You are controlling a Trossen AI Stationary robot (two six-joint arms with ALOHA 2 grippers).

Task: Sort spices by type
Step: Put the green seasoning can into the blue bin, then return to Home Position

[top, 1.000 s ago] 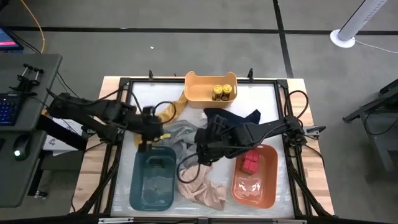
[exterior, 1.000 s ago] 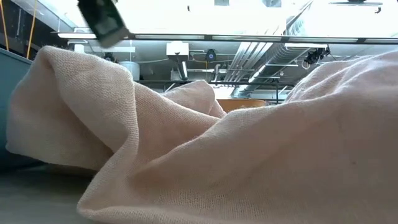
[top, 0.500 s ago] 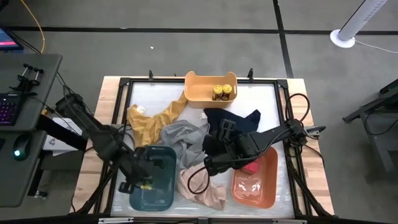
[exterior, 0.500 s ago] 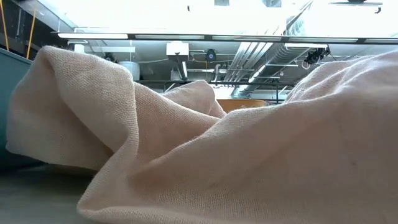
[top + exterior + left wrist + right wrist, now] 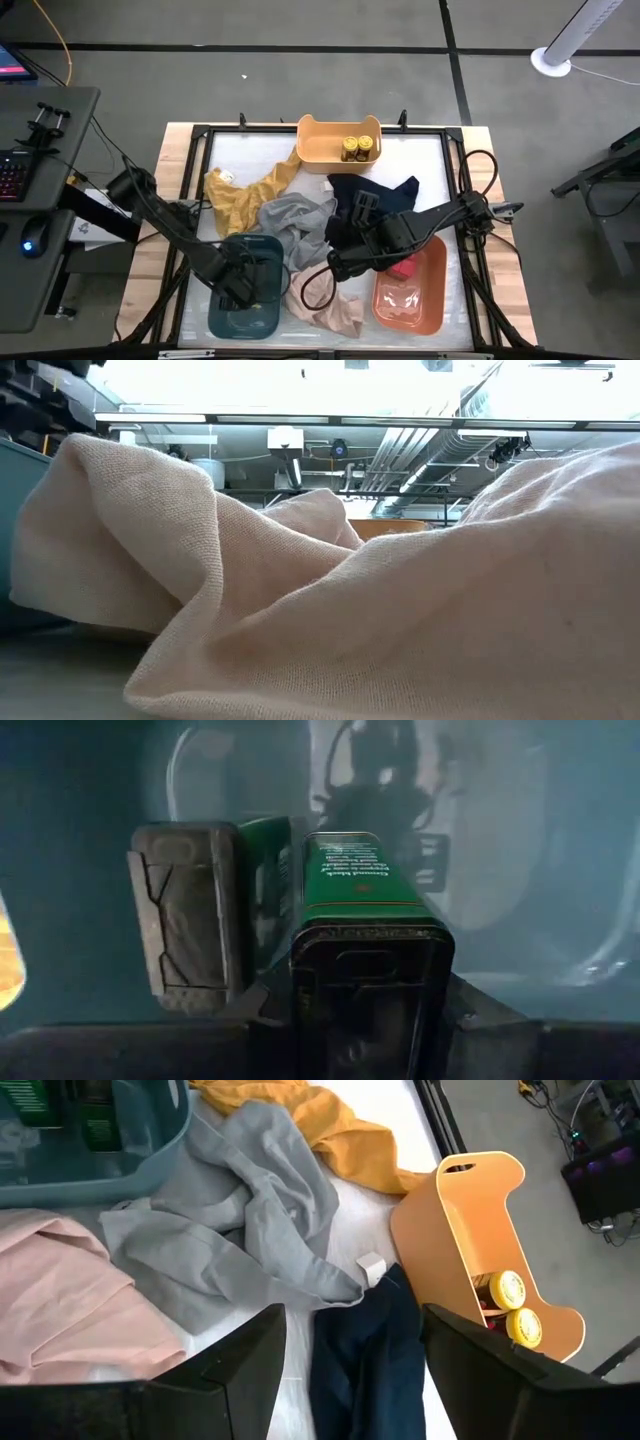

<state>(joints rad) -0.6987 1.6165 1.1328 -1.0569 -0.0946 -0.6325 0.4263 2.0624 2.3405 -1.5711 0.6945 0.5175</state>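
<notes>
My left gripper point(image 5: 243, 288) reaches down into the teal bin point(image 5: 215, 322) and is shut on a dark tin with a green label point(image 5: 368, 890). Another green-labelled tin point(image 5: 265, 885) shows just behind it. My right gripper point(image 5: 340, 262) hovers open over the cloths in the middle of the table; its wrist view point(image 5: 350, 1380) shows nothing between the fingers. Yellow-lidded jars point(image 5: 358, 148) stand in the yellow bin point(image 5: 318, 140). Red tins point(image 5: 404, 267) lie in the orange bin point(image 5: 420, 312). My left gripper holds the dark tin between its two fingers, and the tin lies lengthwise along them. A finger point(image 5: 185, 930) shows at each side of the tin. The fingers point almost straight down into the teal bin. Whether the tin touches the bin floor I cannot tell.
Loose cloths cover the table's middle: mustard point(image 5: 240, 195), grey point(image 5: 290, 215), navy point(image 5: 378, 192), and pink point(image 5: 330, 305), which fills the low view point(image 5: 400, 610). A dark metal frame point(image 5: 455, 200) rims the table. A desk with keyboard and mouse point(image 5: 30, 170) stands at the left.
My left gripper has carried the tin from above the far end of the teal bin toward the table's near edge and down into the bin. My right gripper shifted a little sideways early on, then kept still. The cloths and other bins have stayed put.
</notes>
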